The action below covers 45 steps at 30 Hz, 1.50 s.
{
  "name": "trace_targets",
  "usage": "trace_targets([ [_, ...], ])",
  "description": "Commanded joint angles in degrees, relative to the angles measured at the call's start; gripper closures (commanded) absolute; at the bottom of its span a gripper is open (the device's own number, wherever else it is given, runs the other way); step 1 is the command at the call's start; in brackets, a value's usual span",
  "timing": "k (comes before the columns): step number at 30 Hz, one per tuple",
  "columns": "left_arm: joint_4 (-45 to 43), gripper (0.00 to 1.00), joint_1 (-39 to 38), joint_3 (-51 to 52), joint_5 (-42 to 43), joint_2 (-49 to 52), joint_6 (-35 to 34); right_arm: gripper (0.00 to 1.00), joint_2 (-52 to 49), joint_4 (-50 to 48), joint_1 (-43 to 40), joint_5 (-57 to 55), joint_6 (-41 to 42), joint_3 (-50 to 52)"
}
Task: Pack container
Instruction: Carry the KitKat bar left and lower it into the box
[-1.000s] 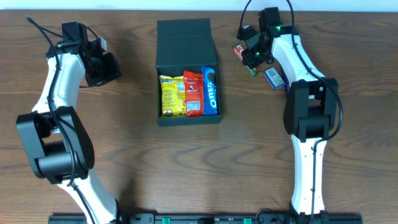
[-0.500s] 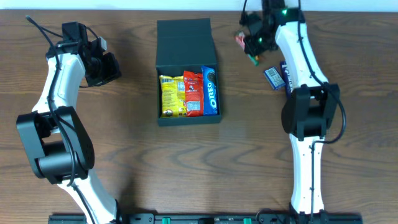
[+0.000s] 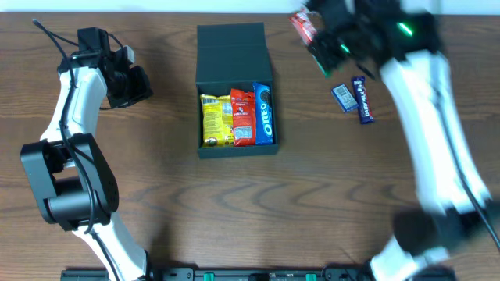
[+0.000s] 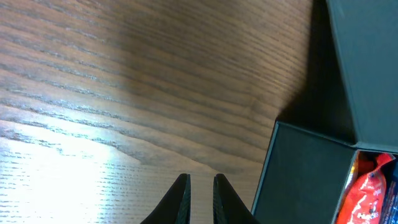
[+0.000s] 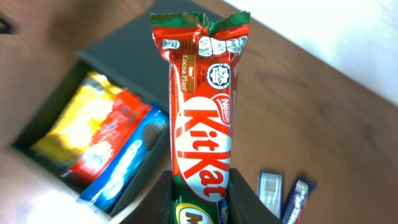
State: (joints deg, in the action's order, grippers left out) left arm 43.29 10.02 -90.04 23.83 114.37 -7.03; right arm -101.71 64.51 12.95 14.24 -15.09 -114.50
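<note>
One container [image 3: 231, 47], mid-table toward the far edge, flap lid open. Three packets were inside, side by side: yellow packet [image 3: 216, 121], red packet [image 3: 243, 117], Oreo pack [image 3: 265, 113]. Two loose items lay on the table right of the box: small blue packet [image 3: 341, 95] and dark blue bar [image 3: 363, 101], just beside each other. One KitKat bar [image 5: 200, 112] was clamped in the right gripper [image 5: 200, 199], above the table. Left gripper [image 4: 200, 186]: jaws all but closed, nothing between. The surface was a dark wood-grain table [image 3: 312, 195], with a pale strip past its far edge.
</note>
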Motion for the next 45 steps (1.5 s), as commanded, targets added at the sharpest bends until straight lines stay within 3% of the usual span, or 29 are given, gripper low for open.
trace_targets([
  [1,-0.20,0.85,0.07,-1.42,0.17,-1.62,1.27,0.80,6.16,-2.34,0.66,4.66,6.45,12.00],
  [5,-0.50,0.85,0.07,-1.42,0.17,-1.62,1.25,0.78,5.53,-8.46,11.56,-1.81,18.27,18.82],
  [11,0.09,0.86,0.07,-1.42,0.20,-1.62,1.25,0.76,-2.14,-14.01,20.76,-7.50,30.77,20.87],
  [17,0.28,0.85,0.07,-1.42,0.17,-1.62,1.29,0.84,-10.14,-20.20,22.91,-11.06,44.15,20.87],
  [22,0.44,0.85,0.09,-1.42,0.15,-1.62,2.34,0.83,-14.16,-22.99,23.61,-14.49,51.56,20.87],
  [27,0.39,0.85,0.09,-1.42,0.15,-1.62,2.32,0.81,-15.74,-22.51,23.78,-17.44,51.91,20.87],
  [29,0.39,0.85,0.09,-1.42,0.15,-1.62,2.32,0.74,-15.74,-22.53,23.78,-18.16,51.91,20.87],
  [33,0.37,0.85,0.09,-1.42,0.15,-1.62,2.32,0.51,-15.52,-22.53,23.47,-18.75,50.93,20.68],
  [36,0.37,0.85,0.09,-1.42,0.15,-1.62,2.32,0.45,-14.49,-21.27,22.82,-18.75,49.22,18.62],
  [40,0.39,0.85,0.07,-1.42,0.17,-1.62,2.32,0.44,-10.64,-16.57,21.68,-23.93,42.34,11.32],
  [45,0.37,0.85,0.07,-1.42,0.17,-1.62,2.32,0.28,-3.41,-13.86,18.36,-38.18,29.33,5.79],
])
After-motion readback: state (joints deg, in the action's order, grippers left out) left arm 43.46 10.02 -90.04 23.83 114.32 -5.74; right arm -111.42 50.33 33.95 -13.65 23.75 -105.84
